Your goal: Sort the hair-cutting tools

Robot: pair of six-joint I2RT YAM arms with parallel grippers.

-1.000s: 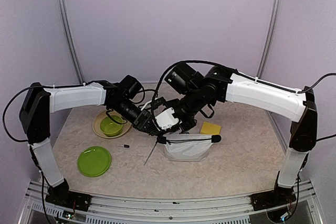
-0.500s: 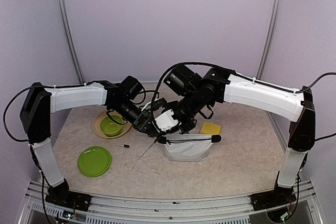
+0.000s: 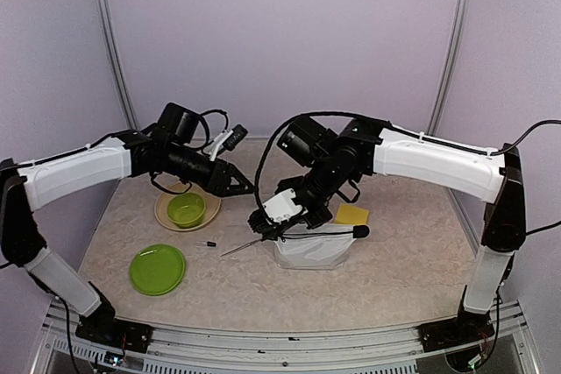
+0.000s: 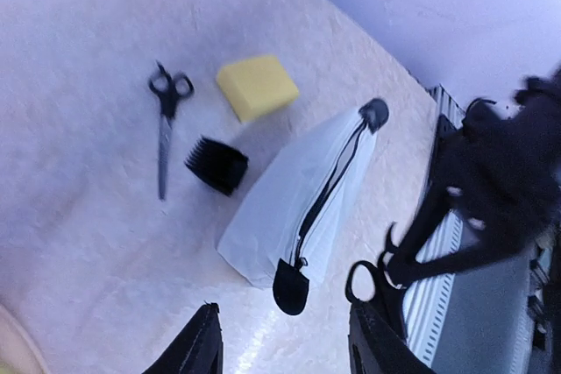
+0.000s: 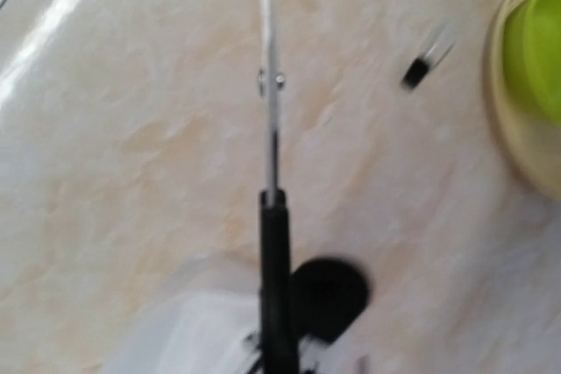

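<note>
Right gripper (image 3: 275, 227) clamping black handle of scissors (image 3: 243, 246), blades pointing down-left and hanging low over table (image 3: 394, 286); whether tip is touching, cannot tell. Left end of white zip pouch (image 3: 314, 248) sitting just beside that grip. Left gripper (image 3: 238, 187) hovering near green bowl (image 3: 186, 209), fingers standing apart, gripping nothing. Second scissors (image 4: 164, 133) lying flat beyond pouch, comb guard (image 4: 216, 165) just beside them, yellow sponge (image 4: 257, 86) near. Thin black pin (image 3: 209, 243) lying between bowl and held blades.

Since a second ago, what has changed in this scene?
The left claw let go of the scissors and drew back leftward, open. The right claw now holds them alone, tips swung left. The pouch, green plate, bowl and pin stayed put.
</note>
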